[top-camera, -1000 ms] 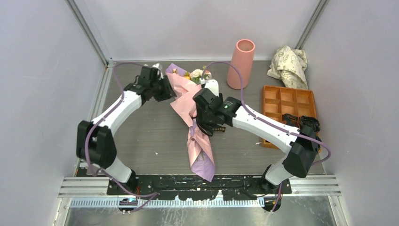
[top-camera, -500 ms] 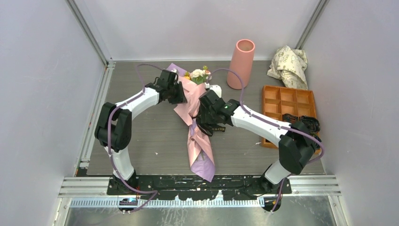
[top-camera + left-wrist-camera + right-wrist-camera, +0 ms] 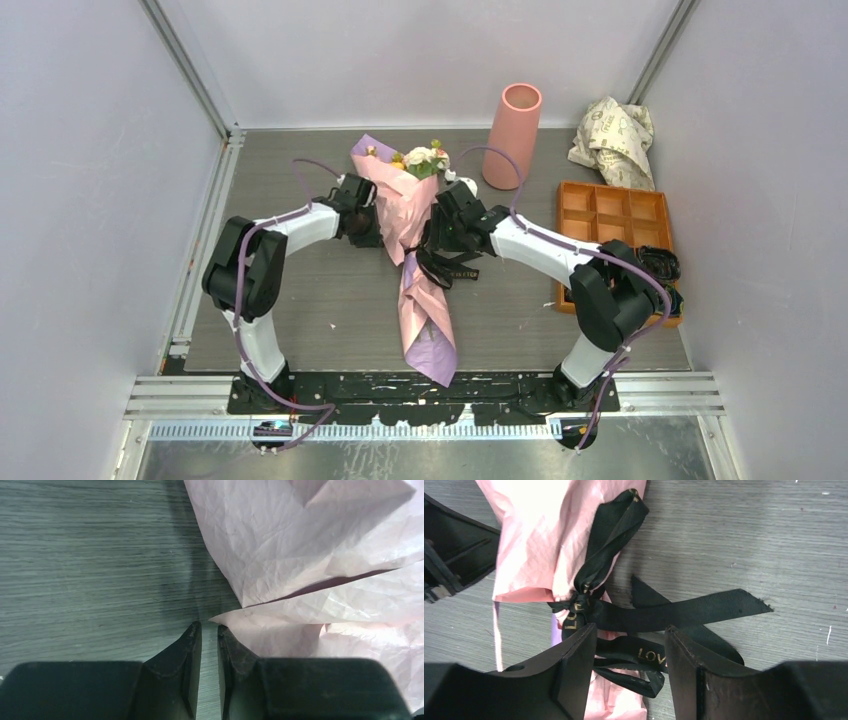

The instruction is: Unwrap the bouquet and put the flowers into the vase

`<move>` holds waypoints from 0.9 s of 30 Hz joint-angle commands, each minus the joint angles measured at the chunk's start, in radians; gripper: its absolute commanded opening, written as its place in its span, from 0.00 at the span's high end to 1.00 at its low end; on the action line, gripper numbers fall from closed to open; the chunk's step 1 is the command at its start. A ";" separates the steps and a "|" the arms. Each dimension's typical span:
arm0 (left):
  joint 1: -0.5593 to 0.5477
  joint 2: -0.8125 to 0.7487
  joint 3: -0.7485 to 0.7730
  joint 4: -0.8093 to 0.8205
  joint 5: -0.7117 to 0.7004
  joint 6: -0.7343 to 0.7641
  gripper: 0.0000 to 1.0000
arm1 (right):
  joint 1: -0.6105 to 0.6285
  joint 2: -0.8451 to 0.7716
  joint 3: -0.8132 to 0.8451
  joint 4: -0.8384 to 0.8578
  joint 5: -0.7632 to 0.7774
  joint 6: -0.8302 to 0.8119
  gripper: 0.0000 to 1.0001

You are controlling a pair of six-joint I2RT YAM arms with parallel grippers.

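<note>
The bouquet (image 3: 415, 300) looks soft and tear-prone; best pull the tail of the black ribbon (image 3: 674, 612). The right claw (image 3: 630, 629) stands apart astride it. The left claw (image 3: 208, 625) is nearly together at the wrapping's edge, grip unclear.

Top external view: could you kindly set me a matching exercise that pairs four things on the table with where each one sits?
Things:
1 vase
2 tray
3 printed paper
4 ribbon

Places:
A tied round the bouquet
B lying in the far right corner
C standing upright at the back of the table
D flat along the right edge

Pairs: 1-C, 2-D, 3-B, 4-A
</note>
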 commanded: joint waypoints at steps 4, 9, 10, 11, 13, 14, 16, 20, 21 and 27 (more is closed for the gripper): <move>0.001 -0.145 -0.036 0.022 -0.009 0.007 0.80 | -0.006 -0.052 -0.088 0.076 -0.027 0.019 0.41; -0.007 -0.329 -0.016 -0.079 -0.085 0.034 0.78 | -0.007 0.007 -0.077 0.078 -0.048 0.029 0.42; -0.007 -0.362 -0.015 -0.105 -0.098 0.038 0.78 | -0.005 0.019 -0.072 0.078 -0.058 0.026 0.44; -0.007 -0.395 -0.015 -0.124 -0.114 0.040 0.77 | -0.002 0.029 -0.069 0.079 -0.071 0.023 0.45; -0.007 -0.460 -0.017 -0.152 -0.138 0.042 0.76 | 0.020 0.035 -0.058 0.078 -0.080 0.015 0.47; -0.007 -0.492 -0.021 -0.163 -0.150 0.044 0.75 | 0.039 0.035 -0.045 0.072 -0.074 0.008 0.47; -0.006 -0.544 -0.019 -0.187 -0.173 0.048 0.73 | 0.079 0.046 -0.009 0.049 -0.080 -0.006 0.46; -0.006 -0.622 0.009 -0.243 -0.213 0.058 0.71 | 0.171 0.091 0.066 0.027 -0.152 -0.005 0.46; -0.007 -0.637 0.019 -0.256 -0.222 0.059 0.70 | 0.198 0.098 0.089 0.019 -0.152 -0.006 0.46; -0.006 -0.700 0.013 -0.276 -0.233 0.058 0.66 | 0.300 0.141 0.185 -0.006 -0.142 0.006 0.44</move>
